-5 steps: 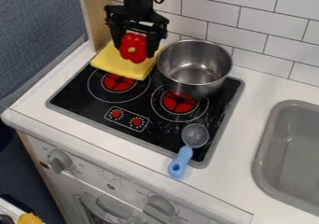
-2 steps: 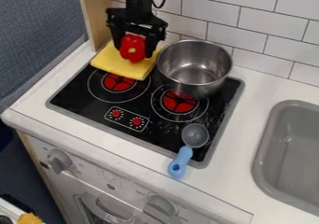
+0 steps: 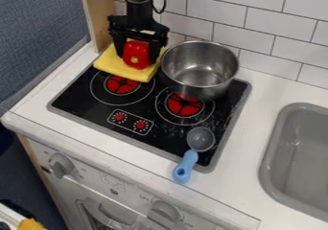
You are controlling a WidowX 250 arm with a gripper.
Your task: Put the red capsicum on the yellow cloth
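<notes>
Red capsicum (image 3: 134, 60) sits in hand (image 3: 137, 56) over yellow cloth (image 3: 114, 68), beyond printed panel (image 3: 133, 189).

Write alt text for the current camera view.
A black gripper holds a red capsicum at the folded yellow cloth on a toy stove's back left, beside a steel pot; a blue-handled spoon lies in front, a grey sink at right.

Black robot arm (image 3: 139, 8) with a smooth, column-like lower section; a thin black cable (image 3: 165, 3) loops beside it. Black two-finger gripper (image 3: 137, 58), its body broad, angular and bracket-like.
</notes>
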